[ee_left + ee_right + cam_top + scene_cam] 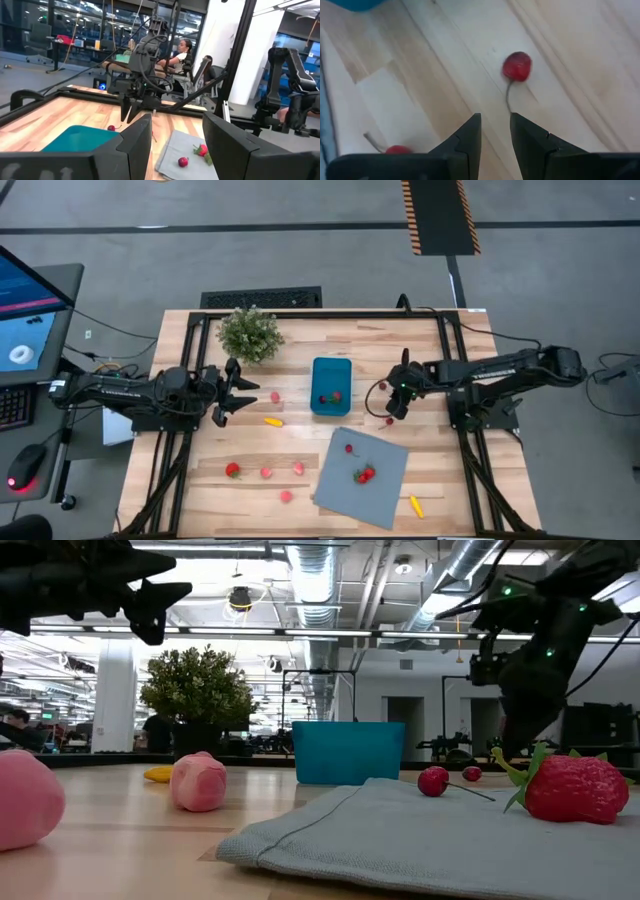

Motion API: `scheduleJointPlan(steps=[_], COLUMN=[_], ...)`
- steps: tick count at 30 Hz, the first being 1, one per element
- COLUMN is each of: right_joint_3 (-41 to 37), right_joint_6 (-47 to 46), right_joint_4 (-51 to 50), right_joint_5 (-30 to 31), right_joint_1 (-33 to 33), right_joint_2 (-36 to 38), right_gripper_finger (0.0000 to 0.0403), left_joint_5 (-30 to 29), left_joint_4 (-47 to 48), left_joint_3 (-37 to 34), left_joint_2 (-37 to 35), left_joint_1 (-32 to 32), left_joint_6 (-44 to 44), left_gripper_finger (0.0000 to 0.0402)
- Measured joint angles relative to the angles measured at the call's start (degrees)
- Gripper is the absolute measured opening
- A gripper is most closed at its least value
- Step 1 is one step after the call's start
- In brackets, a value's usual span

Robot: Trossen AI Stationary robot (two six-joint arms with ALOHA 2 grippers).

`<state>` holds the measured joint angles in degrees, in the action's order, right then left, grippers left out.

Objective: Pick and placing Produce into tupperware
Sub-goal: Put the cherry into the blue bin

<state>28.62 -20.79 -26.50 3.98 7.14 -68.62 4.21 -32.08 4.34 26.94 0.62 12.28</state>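
Observation:
The teal tupperware [331,386] stands mid-table with two red pieces inside. Produce lies scattered: a red cherry [517,66] with its stem on the bare wood, a second cherry [397,149], a strawberry [364,474] and a cherry [349,448] on the grey sheet, and pink and yellow pieces [272,421] toward the left. My right gripper [393,412] points down just above the wood right of the tub, fingers a little apart, the cherry slightly ahead of them [495,122]. My left gripper [225,392] hovers open left of the tub.
A bushy potted plant [250,333] stands at the far edge, left of the tub. The grey-blue sheet [362,477] lies near the front edge. A strawberry [232,470] and pink pieces [266,473] lie near-left; a yellow piece [415,505] lies right of the sheet. A black frame borders the table.

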Motion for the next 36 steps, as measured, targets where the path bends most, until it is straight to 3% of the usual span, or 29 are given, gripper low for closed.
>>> scheduleJointPlan(steps=[16, 20, 27, 36], right_joint_3=[-0.03, 0.02, -0.07, -0.09], right_joint_6=[5.92, 6.36, 6.45, 3.23], right_joint_4=[3.63, 4.19, 6.19, 8.24], right_joint_5=[-3.08, -3.68, -5.0, -7.28], right_joint_1=[5.14, 5.59, 5.67, 5.74], right_joint_2=[-7.63, -8.18, -7.89, -7.51], right_gripper_finger=[0.0121, 0.0095, 0.0015, 0.001], left_joint_5=[1.05, 1.05, 0.5, 0.27], left_joint_4=[-0.02, 0.0, 0.02, 0.07], left_joint_3=[0.0, 0.0, 0.0, 0.0], left_joint_2=[0.0, 0.0, 0.0, 0.0], left_joint_1=[0.0, 0.0, 0.0, 0.0], left_joint_6=[0.98, 0.98, 0.98, 1.02], left_gripper_finger=[0.0167, 0.0167, 0.0167, 0.0167])
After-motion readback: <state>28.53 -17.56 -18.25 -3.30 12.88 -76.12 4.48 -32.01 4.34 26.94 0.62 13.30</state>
